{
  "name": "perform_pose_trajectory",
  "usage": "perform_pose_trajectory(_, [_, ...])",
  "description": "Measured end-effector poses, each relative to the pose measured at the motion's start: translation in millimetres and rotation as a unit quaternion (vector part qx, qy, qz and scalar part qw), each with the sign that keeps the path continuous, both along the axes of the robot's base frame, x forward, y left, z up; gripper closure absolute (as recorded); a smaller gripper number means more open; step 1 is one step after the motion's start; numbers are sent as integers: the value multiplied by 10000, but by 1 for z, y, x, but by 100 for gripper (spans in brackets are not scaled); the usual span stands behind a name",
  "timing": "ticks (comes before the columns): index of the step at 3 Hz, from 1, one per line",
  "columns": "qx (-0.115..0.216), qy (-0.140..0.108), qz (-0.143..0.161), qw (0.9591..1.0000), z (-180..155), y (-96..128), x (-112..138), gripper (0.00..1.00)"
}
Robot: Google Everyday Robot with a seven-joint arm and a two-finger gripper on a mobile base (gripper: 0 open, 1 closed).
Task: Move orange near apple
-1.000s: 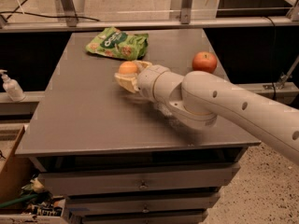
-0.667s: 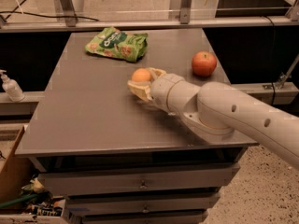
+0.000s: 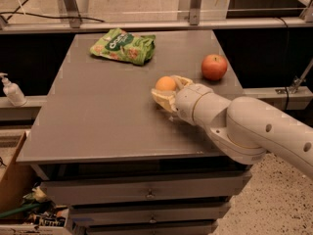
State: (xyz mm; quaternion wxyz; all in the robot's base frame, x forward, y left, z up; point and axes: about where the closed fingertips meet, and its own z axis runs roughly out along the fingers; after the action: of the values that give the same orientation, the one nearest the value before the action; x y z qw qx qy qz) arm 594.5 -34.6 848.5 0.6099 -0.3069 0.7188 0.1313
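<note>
The orange (image 3: 166,83) is a small yellow-orange fruit held between the cream fingers of my gripper (image 3: 167,90), over the middle right of the grey table (image 3: 98,116). The gripper is shut on it. The apple (image 3: 214,66) is larger and red-orange; it sits on the table to the right of and a little behind the orange, about a hand's width away. My white arm (image 3: 244,126) reaches in from the lower right.
A green snack bag (image 3: 123,46) lies at the back left of the table. A white pump bottle (image 3: 11,89) stands on a ledge to the left. Drawers (image 3: 146,195) sit under the table top. A metal rail runs behind the table.
My gripper has carried the orange to the right, closer to the apple. The apple and the snack bag have not moved.
</note>
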Motion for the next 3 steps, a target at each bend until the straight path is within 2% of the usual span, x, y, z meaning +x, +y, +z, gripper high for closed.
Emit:
perform_pose_trajectory(1, [-206,-93,-332,9992,-1,-27,12,100])
perform_pose_trajectory(2, [-383,-266,-796,9957,9,-65,21,100])
perform_pose_trajectory(3, [-550,-383,-1272,9896,17,-106,22,100])
